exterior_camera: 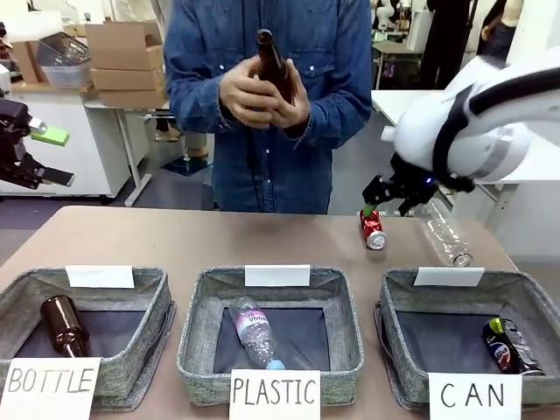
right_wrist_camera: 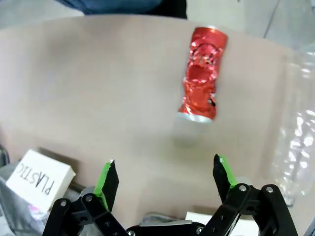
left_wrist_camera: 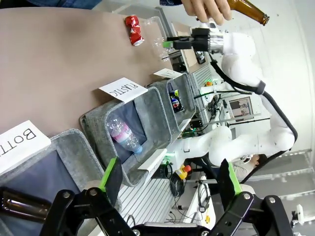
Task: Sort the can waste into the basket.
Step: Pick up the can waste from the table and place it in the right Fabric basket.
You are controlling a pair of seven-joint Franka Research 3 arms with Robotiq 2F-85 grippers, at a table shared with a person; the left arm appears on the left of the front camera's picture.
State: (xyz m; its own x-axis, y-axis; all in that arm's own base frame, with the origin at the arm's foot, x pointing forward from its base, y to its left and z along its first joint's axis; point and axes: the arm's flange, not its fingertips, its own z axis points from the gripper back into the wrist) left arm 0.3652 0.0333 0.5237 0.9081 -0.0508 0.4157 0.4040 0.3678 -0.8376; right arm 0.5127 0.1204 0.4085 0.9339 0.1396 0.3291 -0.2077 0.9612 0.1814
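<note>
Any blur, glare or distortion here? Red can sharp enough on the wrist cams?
Right wrist view: red can slightly soft, clear bottle beside it washed out with highlights. Left wrist view: scene rolled sideways, the can small but recognisable. Front view: even lighting, sharp, no harsh shadows.

1 can (right_wrist_camera: pixel 202 73) lies on the table (right_wrist_camera: pixel 98 73) just ahead of the right gripper (right_wrist_camera: pixel 165 164); a 2nd can (exterior_camera: pixel 512 346) lies in the basket (exterior_camera: pixel 398 350) behind it.
</note>
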